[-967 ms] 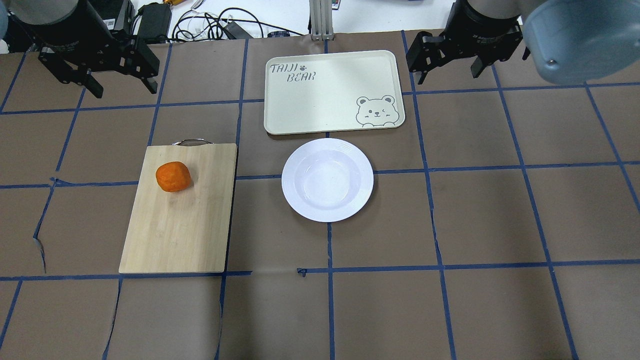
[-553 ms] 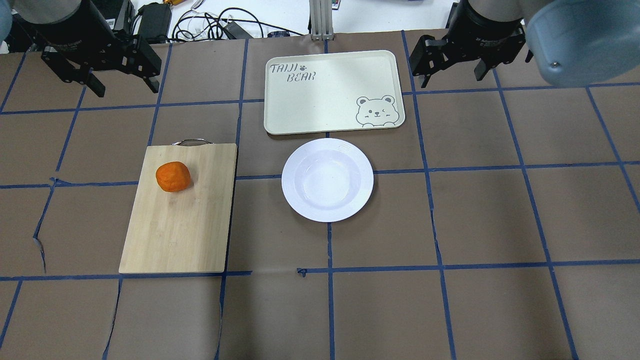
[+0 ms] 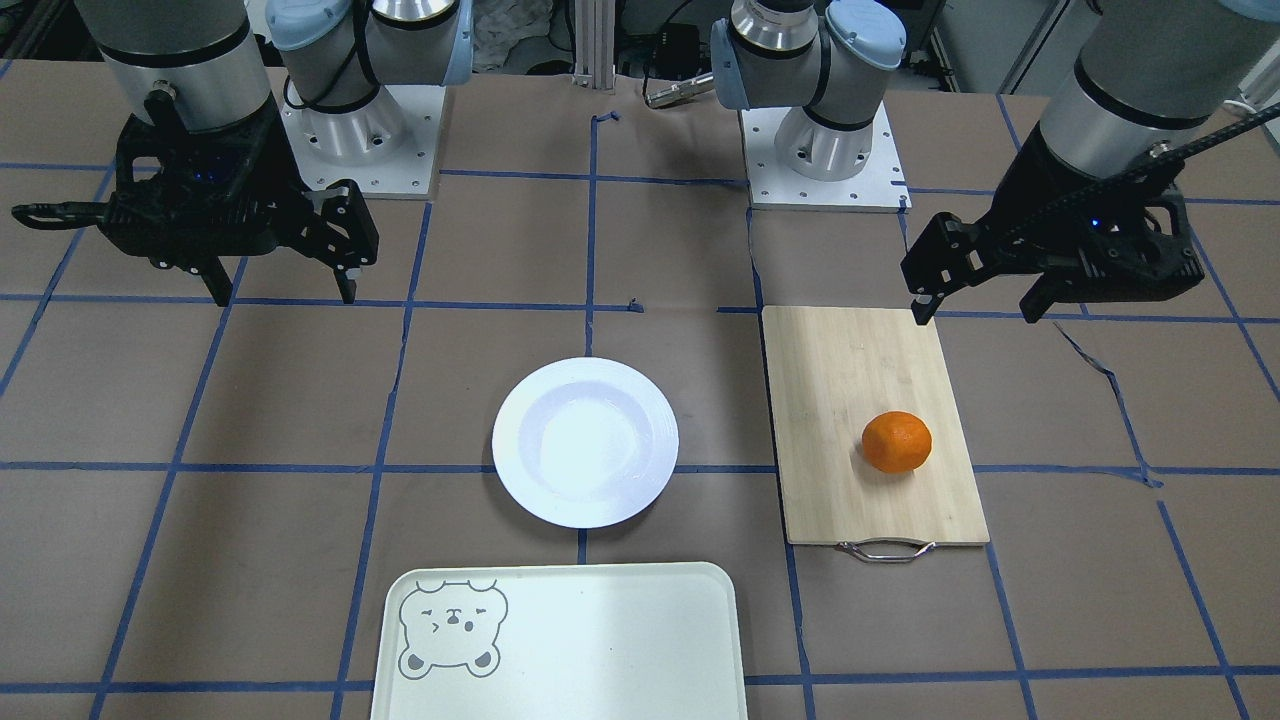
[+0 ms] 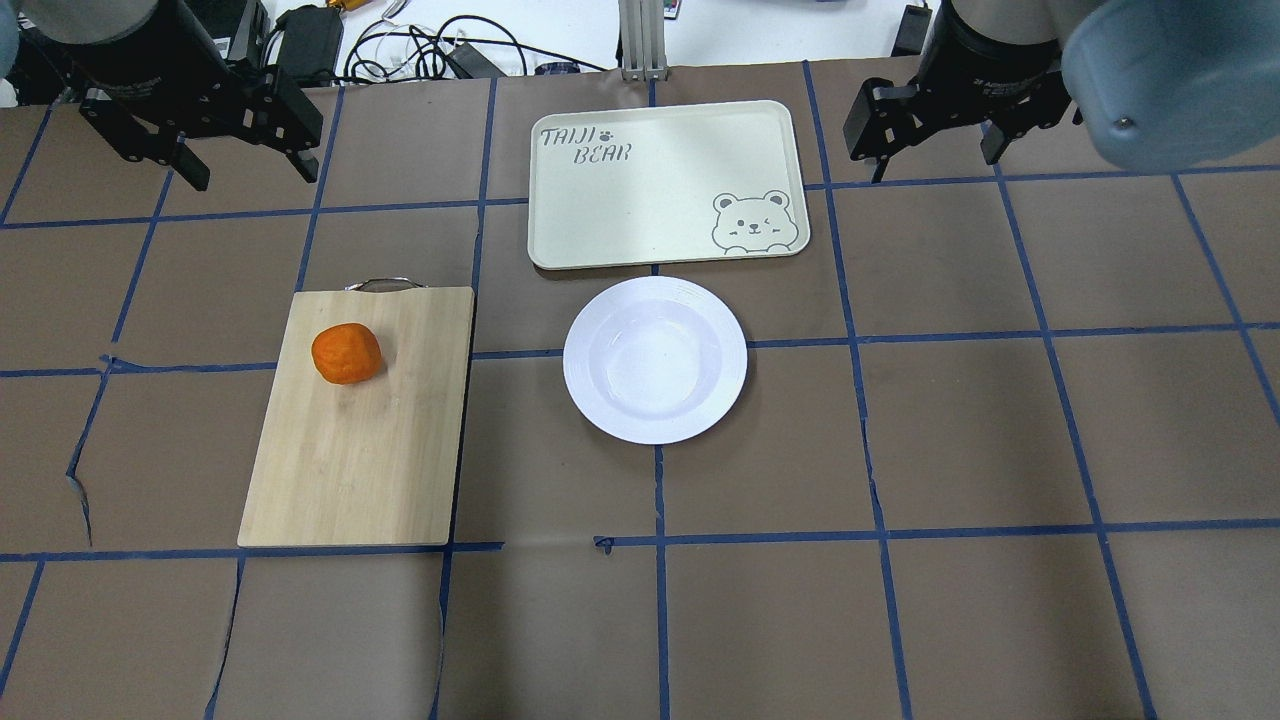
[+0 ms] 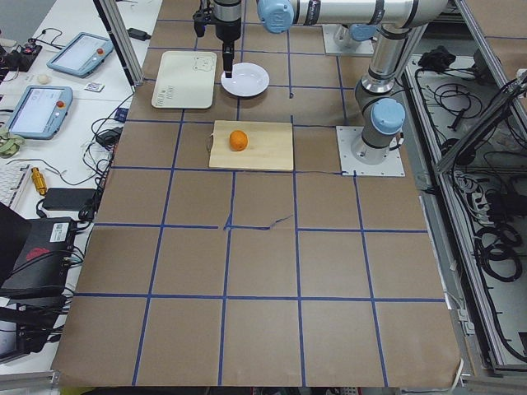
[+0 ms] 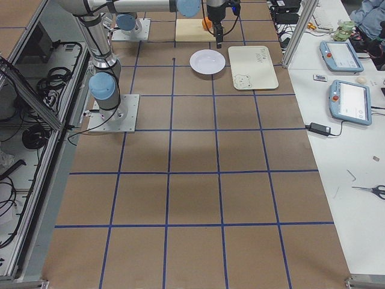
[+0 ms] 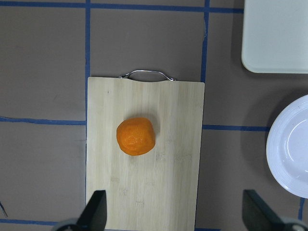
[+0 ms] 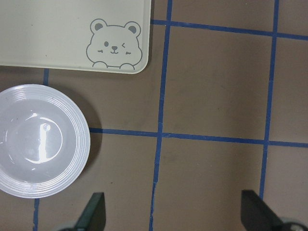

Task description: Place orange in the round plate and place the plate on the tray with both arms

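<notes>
The orange (image 4: 346, 353) (image 3: 897, 441) (image 7: 136, 136) lies on a bamboo cutting board (image 4: 360, 450), left of the round plate (image 4: 655, 360) (image 3: 585, 440) (image 8: 41, 139). The white plate is empty and stands on the table just in front of the pale tray (image 4: 660, 190) (image 3: 600, 640) with the bear face. My left gripper (image 4: 250, 175) (image 3: 975, 312) (image 7: 175, 214) hovers open and empty high over the board's handle end. Open and empty too, my right gripper (image 4: 935, 160) (image 3: 285, 293) (image 8: 175, 214) hangs to the right of the tray, well away from the plate.
The board's metal handle (image 4: 383, 284) points toward the far edge. Cables and power bricks (image 4: 420, 45) lie beyond the table's far edge. Both arm bases (image 3: 820, 140) are bolted at the robot's side. A side bench holds tablets (image 6: 346, 99).
The right gripper has shifted a little to the right in the overhead view. The left gripper has barely moved. Orange, plate and tray are where they were.
</notes>
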Robot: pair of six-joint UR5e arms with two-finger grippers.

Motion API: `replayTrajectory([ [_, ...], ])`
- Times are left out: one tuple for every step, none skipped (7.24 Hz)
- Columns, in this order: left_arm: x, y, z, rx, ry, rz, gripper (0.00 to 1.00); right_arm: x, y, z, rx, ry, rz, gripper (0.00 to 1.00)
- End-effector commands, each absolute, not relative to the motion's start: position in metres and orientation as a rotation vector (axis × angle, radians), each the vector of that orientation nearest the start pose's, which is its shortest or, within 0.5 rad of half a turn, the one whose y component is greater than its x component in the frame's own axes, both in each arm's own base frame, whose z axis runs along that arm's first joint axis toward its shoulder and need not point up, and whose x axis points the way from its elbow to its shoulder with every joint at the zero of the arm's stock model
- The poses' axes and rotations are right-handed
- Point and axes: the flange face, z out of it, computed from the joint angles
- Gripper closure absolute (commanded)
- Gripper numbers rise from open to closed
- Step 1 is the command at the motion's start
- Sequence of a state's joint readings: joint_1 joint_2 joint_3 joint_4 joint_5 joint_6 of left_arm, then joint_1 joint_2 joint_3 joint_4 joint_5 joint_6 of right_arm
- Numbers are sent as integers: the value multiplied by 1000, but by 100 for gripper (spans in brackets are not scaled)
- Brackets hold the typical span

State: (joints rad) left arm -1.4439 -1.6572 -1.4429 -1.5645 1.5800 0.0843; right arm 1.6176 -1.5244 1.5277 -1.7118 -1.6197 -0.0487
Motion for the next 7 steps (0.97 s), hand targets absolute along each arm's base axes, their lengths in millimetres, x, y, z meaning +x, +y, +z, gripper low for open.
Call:
replayTrajectory([
  [-66, -545, 506, -65, 3143, -71, 0, 148, -519, 501, -157, 3200, -220, 0],
  [-65, -545, 505, -65, 3142, -68, 0, 144, -519, 508, -212, 3245, -247, 0],
  [-65, -545, 504, -65, 3142, -63, 0, 151, -517, 506, -215, 3192, -239, 0],
  [-64, -544, 505, -65, 3130, -66, 0, 148, -519, 505, -204, 3184, -240, 0],
  [-65, -544, 504, -65, 3134, -64, 0, 148, -518, 503, -204, 3186, -233, 0],
  [-64, -545, 506, -72, 3134, -71, 0, 149, -518, 501, -209, 3185, -221, 0],
  [-62, -545, 506, -79, 3129, -73, 0, 152, -517, 502, -217, 3177, -228, 0],
])
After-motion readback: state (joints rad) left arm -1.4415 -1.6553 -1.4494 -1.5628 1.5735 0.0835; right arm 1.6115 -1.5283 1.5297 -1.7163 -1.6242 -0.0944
